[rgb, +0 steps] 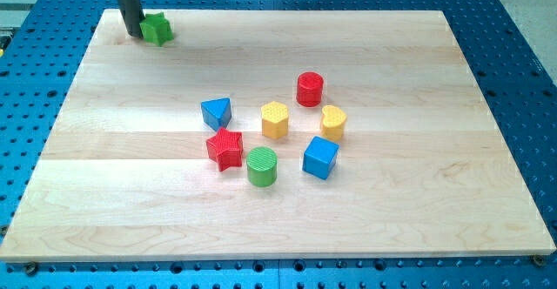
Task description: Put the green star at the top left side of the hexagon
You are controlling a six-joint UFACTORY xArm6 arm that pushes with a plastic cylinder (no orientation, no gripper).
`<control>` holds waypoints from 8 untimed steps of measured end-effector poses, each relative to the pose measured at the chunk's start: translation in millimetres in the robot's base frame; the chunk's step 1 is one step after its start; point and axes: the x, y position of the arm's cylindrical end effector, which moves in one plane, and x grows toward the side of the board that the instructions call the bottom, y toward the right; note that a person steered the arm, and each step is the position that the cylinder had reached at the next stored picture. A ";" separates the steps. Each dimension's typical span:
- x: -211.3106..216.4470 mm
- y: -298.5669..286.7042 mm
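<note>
tip [135, 35]: no pincer, bare rod touching star's left
star [157, 29]: far left; light, stiff, likely slides easily
push point: its far-left side, toward hexagon [275, 120]

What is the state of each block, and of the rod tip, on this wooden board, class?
Green star block: upright, at the board's top left corner, touching my tip.
My tip: down on the board, against the star's left side.
Yellow hexagon block: upright, mid-board, standing free.
Blue triangular block: upright, left of the hexagon.
Red star block: upright, close beside the green cylinder block.
Wooden board: flat.
</note>
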 end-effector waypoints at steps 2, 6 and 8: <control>5.3 55.4; -60.5 39.5; -41.2 78.5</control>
